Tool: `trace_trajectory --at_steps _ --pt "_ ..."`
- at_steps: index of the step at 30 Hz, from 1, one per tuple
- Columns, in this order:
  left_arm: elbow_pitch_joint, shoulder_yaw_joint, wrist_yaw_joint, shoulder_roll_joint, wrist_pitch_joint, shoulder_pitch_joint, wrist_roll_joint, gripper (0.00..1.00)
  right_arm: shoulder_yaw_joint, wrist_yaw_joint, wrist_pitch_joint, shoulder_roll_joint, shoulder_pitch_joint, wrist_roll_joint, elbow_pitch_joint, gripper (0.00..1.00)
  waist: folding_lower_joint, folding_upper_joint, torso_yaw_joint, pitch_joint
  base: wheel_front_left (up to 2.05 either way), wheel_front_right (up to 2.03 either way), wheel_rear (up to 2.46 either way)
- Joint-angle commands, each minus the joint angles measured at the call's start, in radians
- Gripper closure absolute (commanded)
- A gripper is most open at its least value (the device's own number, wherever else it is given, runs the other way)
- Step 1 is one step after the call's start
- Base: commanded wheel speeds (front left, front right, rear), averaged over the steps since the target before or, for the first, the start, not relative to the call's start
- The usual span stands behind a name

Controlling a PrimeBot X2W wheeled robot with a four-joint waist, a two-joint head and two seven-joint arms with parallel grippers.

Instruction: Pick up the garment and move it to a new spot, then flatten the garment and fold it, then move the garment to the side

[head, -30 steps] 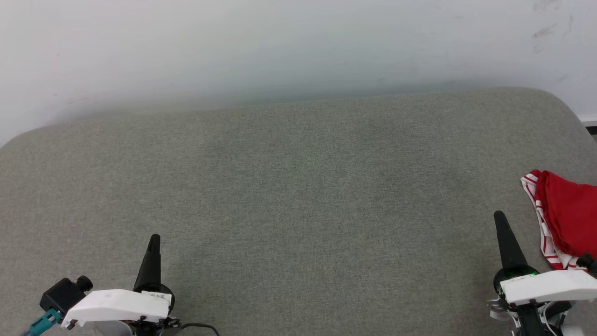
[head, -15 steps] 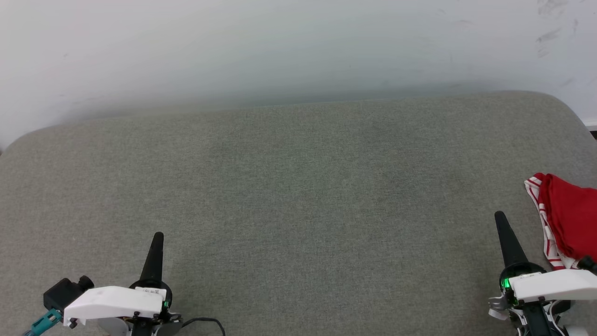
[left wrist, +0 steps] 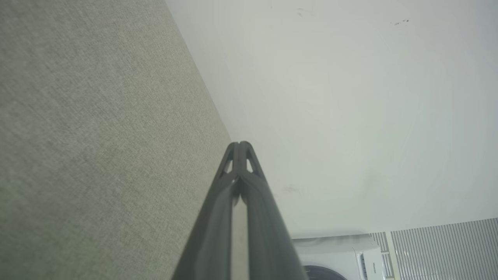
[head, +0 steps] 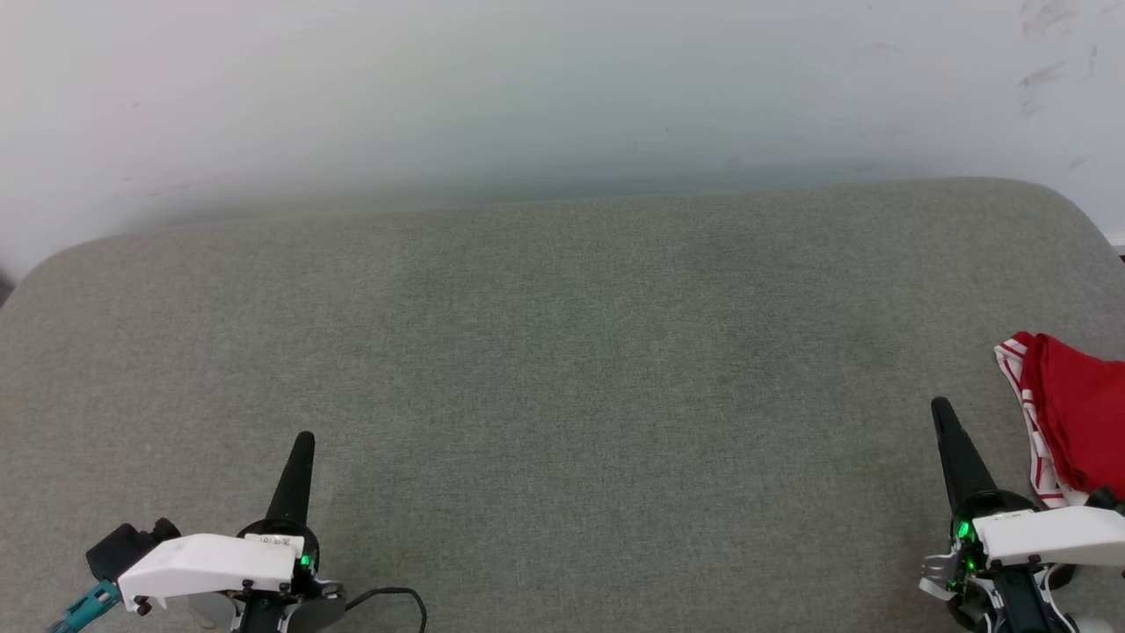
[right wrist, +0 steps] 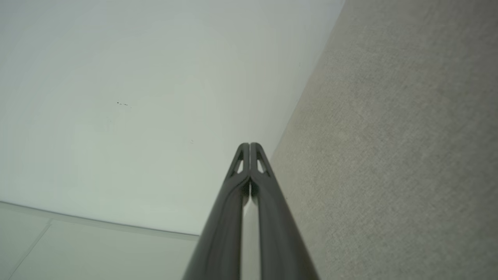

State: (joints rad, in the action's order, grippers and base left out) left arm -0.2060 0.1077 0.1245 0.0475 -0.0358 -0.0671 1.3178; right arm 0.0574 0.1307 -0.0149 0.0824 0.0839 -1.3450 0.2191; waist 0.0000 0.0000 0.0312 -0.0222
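Note:
The garment [head: 1077, 409], bright red with white-and-red striped trim, lies bunched at the right edge of the head view, partly cut off by the frame. My right gripper [head: 942, 406] stands just left of it, apart from the cloth, fingers [right wrist: 249, 147] pressed together and holding nothing. At the lower left my left gripper [head: 304, 438] rests over the grey surface, far from the garment, its fingers [left wrist: 240, 144] also shut on nothing.
A wide grey fabric surface [head: 562, 352] with rounded far corners spreads before me, ending at a pale wall [head: 527, 88]. A white appliance [left wrist: 342, 256] and a slatted panel show in the left wrist view's lower right.
The whole head view has shifted slightly, so the surface and garment sit lower and further right in the picture. Both grippers have stayed shut and nearly still.

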Motion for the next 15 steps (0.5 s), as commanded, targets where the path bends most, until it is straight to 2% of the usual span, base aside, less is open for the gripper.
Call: trace_trajectory --at_steps 1,15 --pt "0.000 0.004 0.005 0.004 -0.007 -0.019 0.022 1.00 0.005 0.000 -0.006 -0.004 0.020 -0.024 -0.002 1.00 0.0000 0.0000 -0.001 0.001 0.00 0.00 0.00" --pt "-0.015 0.006 0.006 0.004 -0.034 -0.029 0.125 1.00 0.016 0.000 -0.036 -0.009 0.024 -0.122 0.009 1.00 0.0000 0.0000 -0.011 0.007 0.00 0.00 0.00"
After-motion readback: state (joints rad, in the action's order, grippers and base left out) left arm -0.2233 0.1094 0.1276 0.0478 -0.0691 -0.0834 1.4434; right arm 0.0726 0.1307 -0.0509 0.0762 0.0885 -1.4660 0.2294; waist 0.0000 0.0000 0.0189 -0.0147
